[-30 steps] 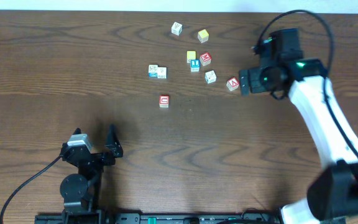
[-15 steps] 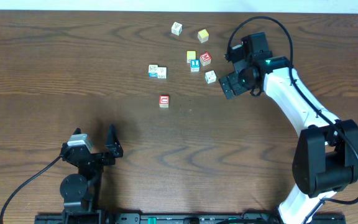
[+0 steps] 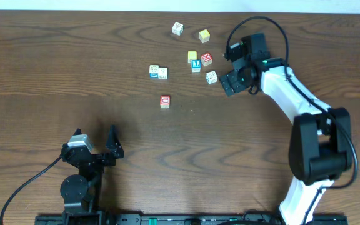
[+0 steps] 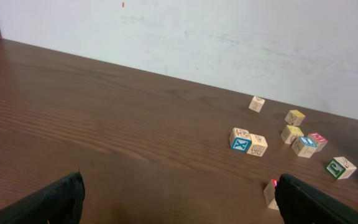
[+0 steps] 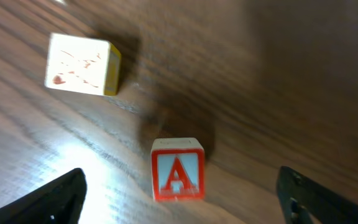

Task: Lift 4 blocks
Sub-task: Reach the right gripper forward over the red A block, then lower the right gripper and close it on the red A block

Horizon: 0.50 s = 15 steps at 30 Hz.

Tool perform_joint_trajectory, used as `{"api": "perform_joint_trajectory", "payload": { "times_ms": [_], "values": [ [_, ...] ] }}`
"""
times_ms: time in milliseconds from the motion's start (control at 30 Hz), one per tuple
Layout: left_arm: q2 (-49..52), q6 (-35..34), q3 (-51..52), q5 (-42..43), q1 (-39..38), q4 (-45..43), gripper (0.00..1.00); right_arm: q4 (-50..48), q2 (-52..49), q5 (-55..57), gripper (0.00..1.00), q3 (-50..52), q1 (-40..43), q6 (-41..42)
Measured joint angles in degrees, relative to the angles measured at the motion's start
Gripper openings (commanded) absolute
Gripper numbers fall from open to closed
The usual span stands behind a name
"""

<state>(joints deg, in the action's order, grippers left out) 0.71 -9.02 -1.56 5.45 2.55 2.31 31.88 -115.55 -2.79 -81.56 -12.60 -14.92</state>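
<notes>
Dark brown wood-grain table (image 3: 74,62) — glossy, catching light — backed by a plain whitish wall (image 4: 229,37) with faint scuffs

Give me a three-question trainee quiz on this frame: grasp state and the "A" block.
1. True or false: the red "A" block sits between the right fingers, touching neither.
2. Pick one. The left fingers are: A) open, holding nothing; B) shut on a block; C) out of every view.
3. Short answer: how many blocks are held at this moment?

Key: 1 true. 2 A. 3 zero.
</notes>
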Motion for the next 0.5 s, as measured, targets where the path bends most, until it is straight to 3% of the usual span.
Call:
{"api": "perform_joint_trajectory", "payload": {
  "times_ms": [100, 500],
  "values": [
    [0.0, 0.0, 0.0, 0.0, 0.0, 0.0, 0.98, 0.0, -3.1, 0.0, 0.75, -1.2, 0.0, -0.2],
    [0.0, 0.0, 0.0, 0.0, 0.0, 0.0, 0.98, -0.8, -4.5, 0.5, 0.47, -2.8, 0.0, 1.9]
  ]
}}
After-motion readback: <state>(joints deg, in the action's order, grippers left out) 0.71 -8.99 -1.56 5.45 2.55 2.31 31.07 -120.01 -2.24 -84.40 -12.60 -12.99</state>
